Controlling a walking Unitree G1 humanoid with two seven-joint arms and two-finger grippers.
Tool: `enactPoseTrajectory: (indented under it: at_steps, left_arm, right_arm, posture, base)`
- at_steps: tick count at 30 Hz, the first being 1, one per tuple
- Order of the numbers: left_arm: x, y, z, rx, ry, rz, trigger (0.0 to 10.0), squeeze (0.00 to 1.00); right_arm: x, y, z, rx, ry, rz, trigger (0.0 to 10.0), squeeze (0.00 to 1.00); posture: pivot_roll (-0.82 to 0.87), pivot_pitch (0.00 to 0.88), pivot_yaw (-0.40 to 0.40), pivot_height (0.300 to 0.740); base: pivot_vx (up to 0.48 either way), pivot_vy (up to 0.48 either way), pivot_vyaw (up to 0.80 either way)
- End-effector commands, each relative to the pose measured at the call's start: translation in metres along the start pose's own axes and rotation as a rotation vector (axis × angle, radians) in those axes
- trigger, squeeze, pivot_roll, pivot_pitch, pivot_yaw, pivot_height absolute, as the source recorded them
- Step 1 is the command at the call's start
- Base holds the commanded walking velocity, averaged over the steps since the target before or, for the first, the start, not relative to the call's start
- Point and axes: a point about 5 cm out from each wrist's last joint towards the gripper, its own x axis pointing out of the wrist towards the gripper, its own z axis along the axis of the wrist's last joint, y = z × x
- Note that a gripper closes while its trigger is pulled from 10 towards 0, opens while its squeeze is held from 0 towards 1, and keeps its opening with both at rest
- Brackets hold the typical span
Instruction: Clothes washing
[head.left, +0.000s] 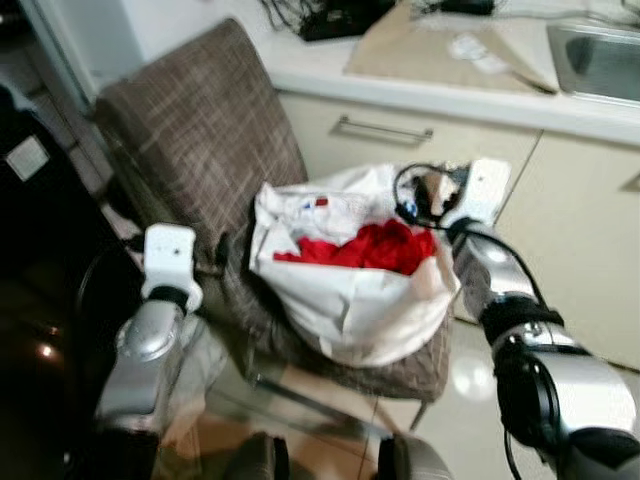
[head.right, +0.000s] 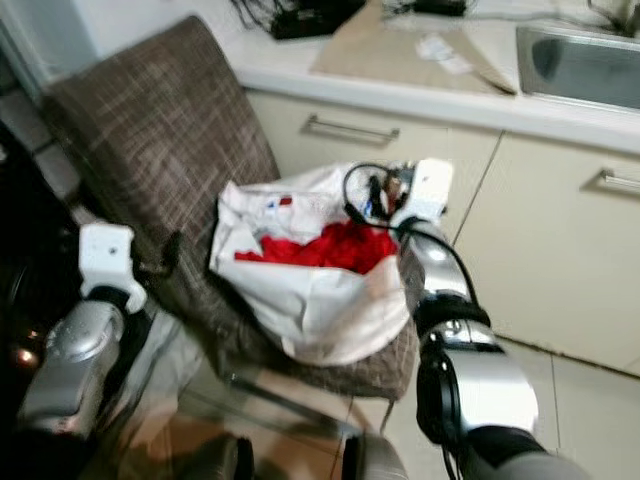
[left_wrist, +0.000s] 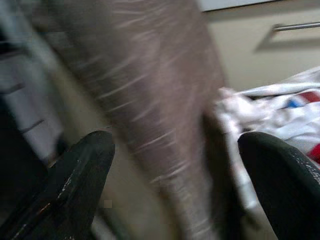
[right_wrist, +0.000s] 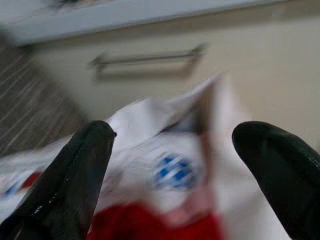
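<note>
Right tool (right_wrist: 170, 175) gapes wide at the white bag (head.left: 350, 300); left tool (left_wrist: 180, 190) wide by the chair (head.left: 200, 130). You're reaching: next, grab the red garment (head.left: 370, 248).

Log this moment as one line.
white bag with red clothes on chair | right tool open at bag rim | left tool open beside chair

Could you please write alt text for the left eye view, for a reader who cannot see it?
A white bag holding red clothes sits on a brown woven chair before kitchen cabinets. The open right gripper reaches its far rim; the open left gripper is beside the chair.
</note>
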Motion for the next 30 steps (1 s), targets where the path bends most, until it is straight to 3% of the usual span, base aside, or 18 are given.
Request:
enactPoseTrajectory:
  at_steps: [1,8,13,16,25,26,30]
  left_arm:
    - [-0.002,0.008,0.007,0.004,-0.018,0.030,10.0,0.00]
    - [-0.019,0.020,0.021,0.018,-0.039,0.080,10.0,0.00]
    - [-0.052,0.036,0.024,0.050,0.009,0.123,10.0,0.00]
    - [-0.066,0.039,0.024,0.059,0.041,0.137,10.0,0.00]
    - [-0.073,0.042,0.031,0.060,0.063,0.150,10.0,0.00]
    - [-0.074,0.040,0.032,0.070,0.070,0.141,10.0,0.00]
    - [-0.072,0.036,0.035,0.089,0.068,0.130,10.0,0.00]
  right_arm:
    - [0.003,0.008,-0.001,-0.016,0.047,0.040,10.0,0.00]
    - [0.003,0.009,-0.010,0.050,0.135,0.005,10.0,0.00]
    - [-0.002,-0.005,-0.023,-0.001,0.183,-0.097,10.0,0.00]
    - [-0.006,-0.010,-0.031,0.037,0.211,-0.150,10.0,0.00]
    - [-0.014,-0.011,-0.054,0.093,0.309,-0.192,10.0,0.00]
    - [-0.016,-0.011,-0.059,0.094,0.338,-0.195,0.0,0.00]
    - [-0.018,-0.011,-0.065,0.126,0.368,-0.206,0.0,0.00]
  posture:
    - [0.10,0.045,0.022,0.682]
    - [0.17,0.102,-0.008,0.682]
    - [0.23,0.206,-0.007,0.682]
    - [0.25,0.235,-0.004,0.682]
    - [0.26,0.254,-0.002,0.682]
    - [0.25,0.257,-0.003,0.682]
    - [0.25,0.247,-0.012,0.682]
  base:
    - [0.000,0.000,0.00]
    - [0.000,0.000,0.00]
    - [0.000,0.000,0.00]
    - [0.000,0.000,0.00]
    - [0.000,0.000,0.00]
    - [0.000,0.000,0.00]
    - [0.000,0.000,0.00]
